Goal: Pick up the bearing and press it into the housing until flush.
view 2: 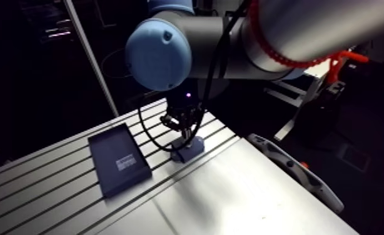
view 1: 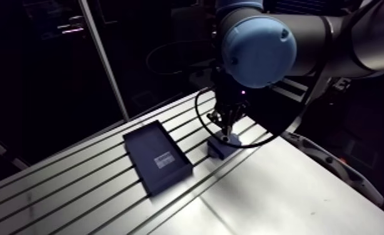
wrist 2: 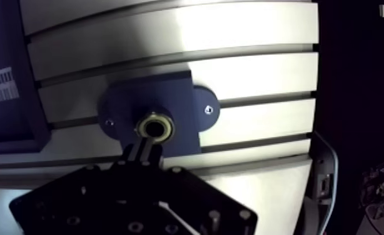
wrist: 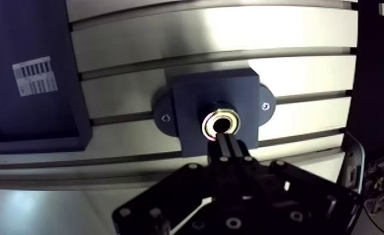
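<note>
Two fingers (wrist: 231, 150) of the gripper (wrist: 226, 139) are pressing together, tips at the near rim of the bearing (wrist: 221, 122), which is sitting in the housing (wrist: 191, 94) just ahead, with slotted table (wrist: 294, 69) stretching beyond, a dark box (wrist: 44, 119) lying beside and the table's edge running along the other side.

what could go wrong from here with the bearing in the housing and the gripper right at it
1. The shut gripper sits at the near rim of the bearing, not over its centre. Pushing there may cock the bearing in the bore.
2. Bolts show in the ears of the housing, but if they are loose it might slide on the table.
3. These views do not show whether the bearing is flush, so over-pressing is possible.
</note>
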Action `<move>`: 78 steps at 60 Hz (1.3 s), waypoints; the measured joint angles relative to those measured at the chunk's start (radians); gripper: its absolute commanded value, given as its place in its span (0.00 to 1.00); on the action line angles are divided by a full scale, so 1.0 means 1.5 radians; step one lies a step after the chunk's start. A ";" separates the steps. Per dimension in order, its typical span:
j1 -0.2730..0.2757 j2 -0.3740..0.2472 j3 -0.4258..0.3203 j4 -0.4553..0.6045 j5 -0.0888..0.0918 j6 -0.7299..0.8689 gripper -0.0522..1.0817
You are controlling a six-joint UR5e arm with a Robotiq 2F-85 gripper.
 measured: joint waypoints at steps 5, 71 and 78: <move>0.000 0.002 0.001 -0.001 0.000 0.000 0.82; 0.000 0.020 0.015 -0.034 -0.001 -0.002 0.83; 0.000 0.021 0.015 -0.035 -0.001 -0.002 0.83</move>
